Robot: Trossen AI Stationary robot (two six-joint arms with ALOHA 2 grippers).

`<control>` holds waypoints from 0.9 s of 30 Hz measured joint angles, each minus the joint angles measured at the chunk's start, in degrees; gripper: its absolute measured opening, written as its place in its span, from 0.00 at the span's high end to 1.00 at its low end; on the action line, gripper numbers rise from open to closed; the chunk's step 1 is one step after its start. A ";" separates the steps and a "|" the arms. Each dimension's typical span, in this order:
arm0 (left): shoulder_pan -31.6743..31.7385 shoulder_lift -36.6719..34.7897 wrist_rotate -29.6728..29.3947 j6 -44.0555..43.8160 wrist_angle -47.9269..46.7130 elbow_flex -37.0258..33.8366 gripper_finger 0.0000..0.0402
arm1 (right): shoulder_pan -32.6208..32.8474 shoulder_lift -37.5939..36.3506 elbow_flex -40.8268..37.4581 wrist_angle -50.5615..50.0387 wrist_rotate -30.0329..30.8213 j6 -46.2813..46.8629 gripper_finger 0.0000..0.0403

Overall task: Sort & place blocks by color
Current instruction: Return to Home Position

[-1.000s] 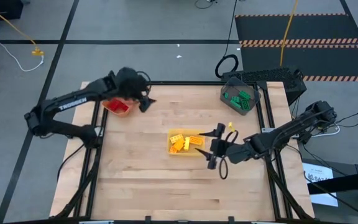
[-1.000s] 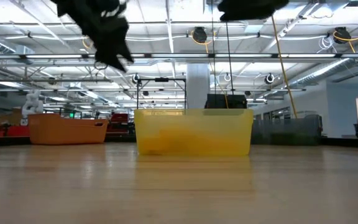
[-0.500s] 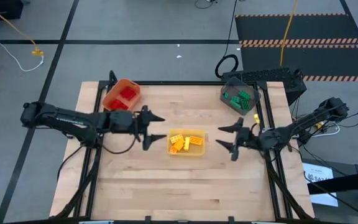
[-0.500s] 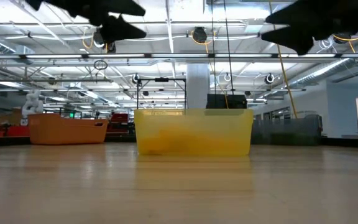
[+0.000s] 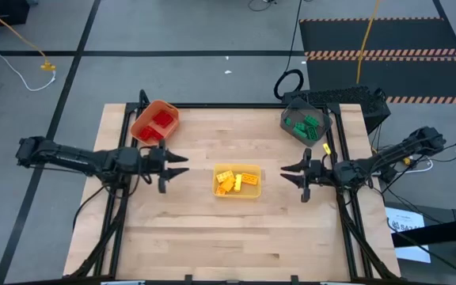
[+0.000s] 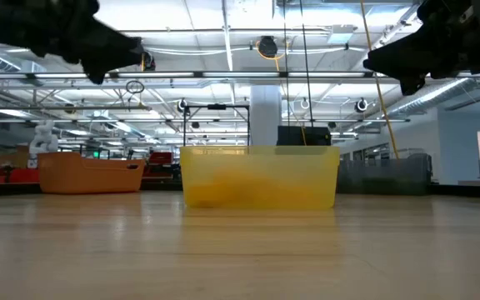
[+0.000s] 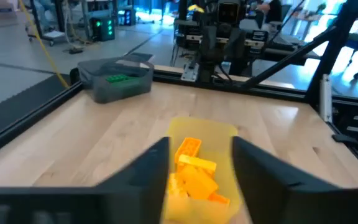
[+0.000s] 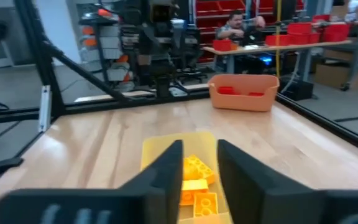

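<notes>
The yellow blocks (image 5: 229,180) lie in the yellow bin (image 5: 252,192) at mid-table. The red blocks (image 5: 161,120) lie in the orange bin (image 5: 142,131) at the far left. The green blocks (image 5: 304,123) lie in the dark grey bin (image 5: 292,132) at the far right. My left gripper (image 5: 174,165) is open and empty, left of the yellow bin, pointing at it. My right gripper (image 5: 292,176) is open and empty, right of the yellow bin, pointing at it. Both hang above the table in the low view.
The wooden table (image 5: 212,237) has bare room along its near half. A black frame rail (image 5: 236,105) runs around the table's edges. A person (image 8: 234,28) sits at a bench far behind the table in the right wrist view.
My left gripper has swung from over the orange bin toward the table's middle, then drawn back left. My right gripper has drawn back from the yellow bin toward the table's right edge. Both now point level at the yellow bin. No block has moved.
</notes>
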 joint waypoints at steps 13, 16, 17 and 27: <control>0.02 -20.91 5.59 -1.74 -1.41 -15.47 0.99 | -3.39 -8.33 -6.93 1.24 -10.04 -0.71 0.99; 0.03 -22.76 6.16 -1.06 -1.74 -16.59 0.99 | -4.99 -10.14 -8.20 -0.56 -11.17 1.53 1.00; 0.03 -23.08 6.18 -0.69 -2.15 -16.70 0.99 | -5.63 -10.32 -8.34 -0.42 -11.60 1.70 1.00; 2.11 -26.04 6.85 0.08 -6.92 -16.77 0.99 | -11.47 -10.99 -8.42 -1.57 -21.18 0.26 1.00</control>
